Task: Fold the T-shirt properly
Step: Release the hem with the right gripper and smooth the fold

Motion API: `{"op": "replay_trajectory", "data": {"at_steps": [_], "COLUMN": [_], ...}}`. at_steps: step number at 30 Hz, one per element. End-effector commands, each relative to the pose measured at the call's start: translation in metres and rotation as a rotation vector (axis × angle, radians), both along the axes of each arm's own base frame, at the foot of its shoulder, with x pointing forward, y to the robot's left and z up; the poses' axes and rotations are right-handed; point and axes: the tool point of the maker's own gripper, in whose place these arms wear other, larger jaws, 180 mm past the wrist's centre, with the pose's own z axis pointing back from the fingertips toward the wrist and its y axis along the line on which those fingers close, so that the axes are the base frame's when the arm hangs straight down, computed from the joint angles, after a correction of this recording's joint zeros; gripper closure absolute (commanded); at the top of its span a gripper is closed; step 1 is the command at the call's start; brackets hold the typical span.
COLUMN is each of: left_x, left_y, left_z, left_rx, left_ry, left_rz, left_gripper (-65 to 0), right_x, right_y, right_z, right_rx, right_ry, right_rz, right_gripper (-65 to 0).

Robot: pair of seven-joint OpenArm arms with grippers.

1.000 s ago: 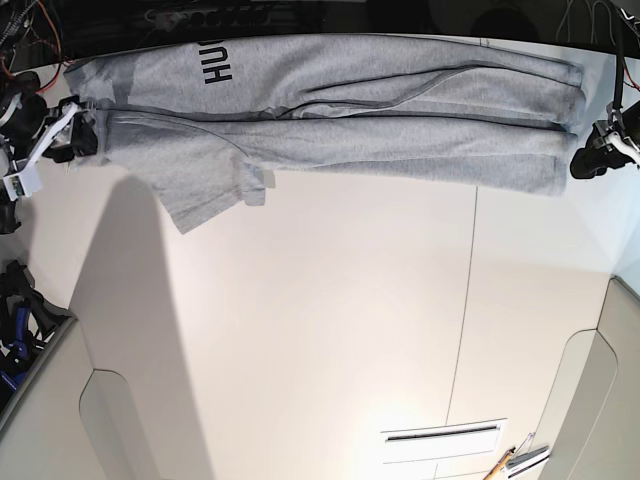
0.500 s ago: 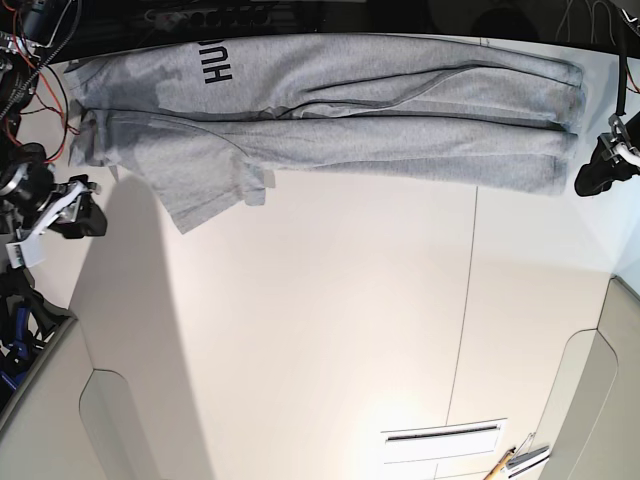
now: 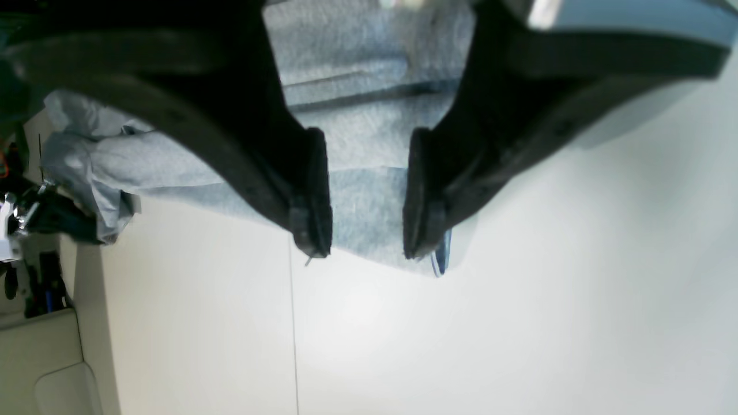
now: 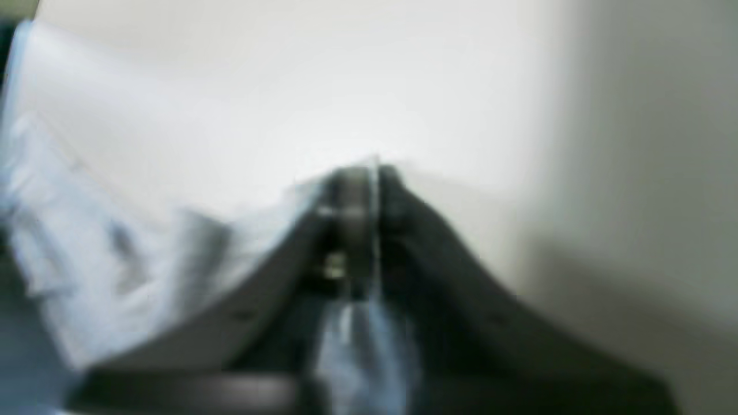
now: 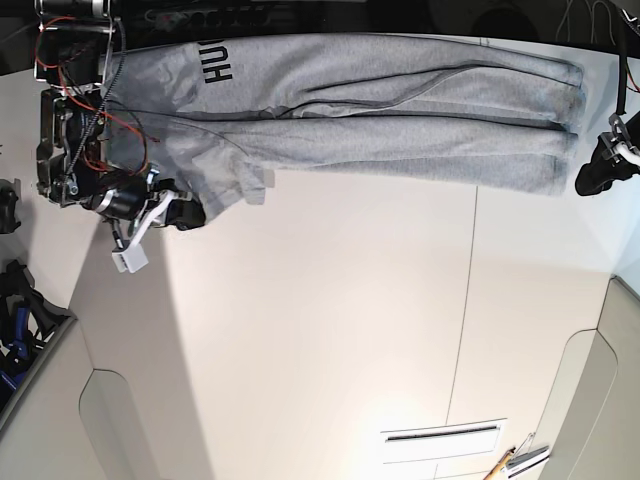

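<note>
A: How do the jaws stand?

B: The right gripper (image 5: pixel 188 215) has its jaws pressed together at the loose sleeve corner of the T-shirt (image 5: pixel 380 140); the blurred wrist view hints at cloth between them, but I cannot tell for sure. The left gripper (image 3: pixel 366 245) hangs with jaws apart over the hem corner, holding nothing.

A: Why there?

B: Probably to tuck the stray sleeve in. The shirt lies as a long band along the far edge of the desk (image 5: pixel 340 330).

A: Containers?

B: None visible.
</note>
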Motion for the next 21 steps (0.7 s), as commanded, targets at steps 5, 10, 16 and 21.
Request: {"op": "replay_trajectory", "data": {"at_steps": [5,10,16,21], "left_x": [0.009,0.009,0.009,0.009], "left_y": [0.006,0.006,0.006,0.006], "left_z": [0.018,0.018,0.018,0.018], "left_rx": [0.019,0.019,0.018,0.019], "left_ry": [-0.054,-0.053,-0.054,-0.054], "left_rz": [-0.003,-0.003,-0.003,-0.003], "left_gripper": [-24.2,-24.2,-24.2,-24.2], "right_x": [-0.009,-0.030,-0.082,-0.125], "right_y": [-0.001,0.018,0.060,0.078], "right_z": [0.014,0.054,0.095,0.099], "right_rx": [-0.076,-0.127,-0.096,-0.048], "right_ry": [-0.009,-0.150,-0.263,-0.227], "right_rz": [0.082,0.166,0.226,0.226], "right_gripper": [0.0,0.0,0.0,0.0]}}
